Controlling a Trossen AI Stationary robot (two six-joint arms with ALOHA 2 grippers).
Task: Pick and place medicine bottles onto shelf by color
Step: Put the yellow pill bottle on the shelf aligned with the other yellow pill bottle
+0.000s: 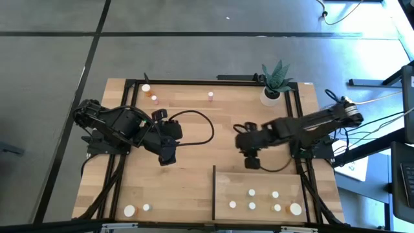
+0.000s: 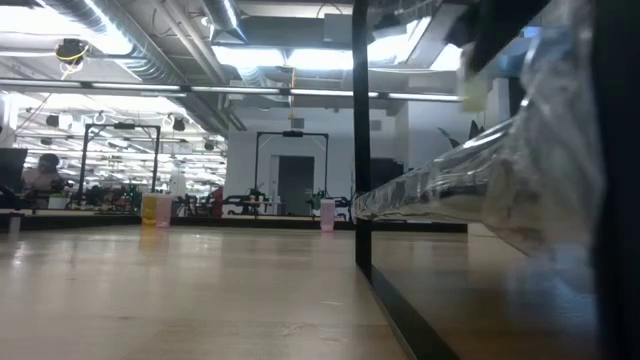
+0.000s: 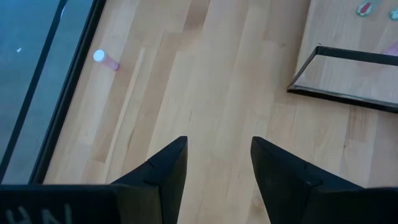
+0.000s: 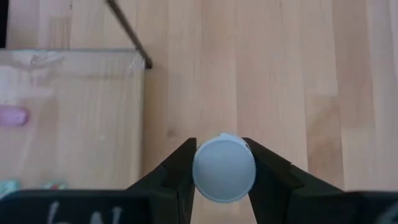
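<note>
From up top I see the large light plank tabletop [image 1: 187, 129] edged by a thin black metal frame [image 1: 213, 81]. Toward one o'clock sits a spiky green plant in a round white pot [image 1: 273, 86]. Grey floor [image 1: 52, 58] surrounds it; what looks like a dark cable [image 1: 336, 16] trails at two o'clock.

The shelf [image 1: 259, 194] lies at the worktop's [image 1: 187, 188] front right, bottles [image 1: 252, 192] on it; the plant pot [image 1: 270, 97] stands behind.
</note>
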